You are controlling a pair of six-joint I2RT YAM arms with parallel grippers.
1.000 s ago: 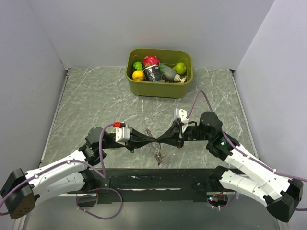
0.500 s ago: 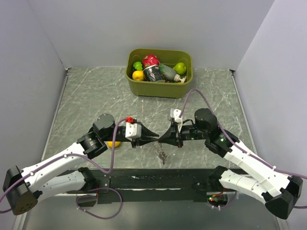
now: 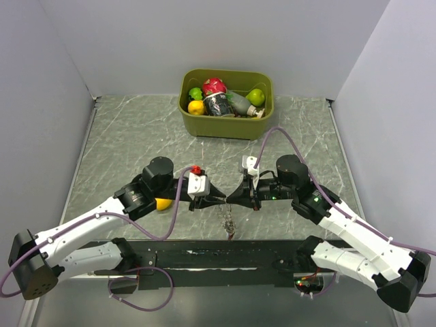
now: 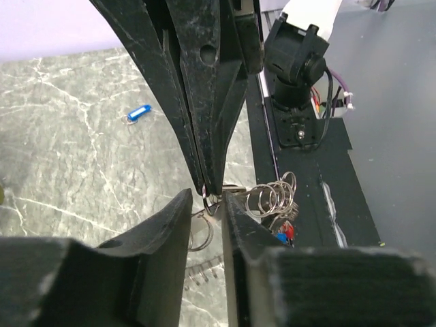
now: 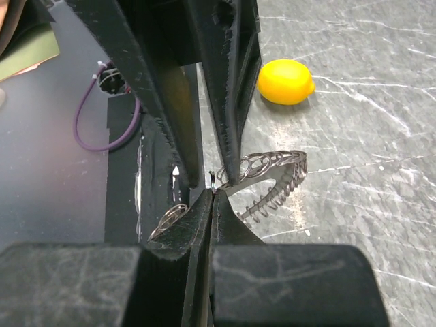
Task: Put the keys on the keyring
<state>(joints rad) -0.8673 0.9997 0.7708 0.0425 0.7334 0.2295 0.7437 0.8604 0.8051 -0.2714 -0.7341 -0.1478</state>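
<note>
My right gripper (image 5: 212,187) is shut on a small wire ring (image 5: 212,181) of the keyring (image 5: 276,162), a grey loop strung with several small rings that hangs above the table. My left gripper (image 4: 208,208) meets it tip to tip, with its jaws a little apart on either side of that small ring (image 4: 206,199) and the right fingertips. In the top view the two tips meet (image 3: 225,198) and the keyring (image 3: 229,221) dangles below them. Red and blue keys (image 4: 283,235) hang under the keyring's coils (image 4: 274,197). One blue key (image 4: 138,112) lies alone on the table.
A yellow lemon (image 3: 162,204) lies on the marble table beside the left arm and also shows in the right wrist view (image 5: 286,82). A green bin (image 3: 226,125) of fruit and bottles stands at the back. A black strip (image 3: 218,255) runs along the near edge.
The left arm has swung its wrist right and up, keeping its tip at the right gripper's tip. The lemon, hidden a second ago, now shows. The hanging keyring has swayed slightly.
</note>
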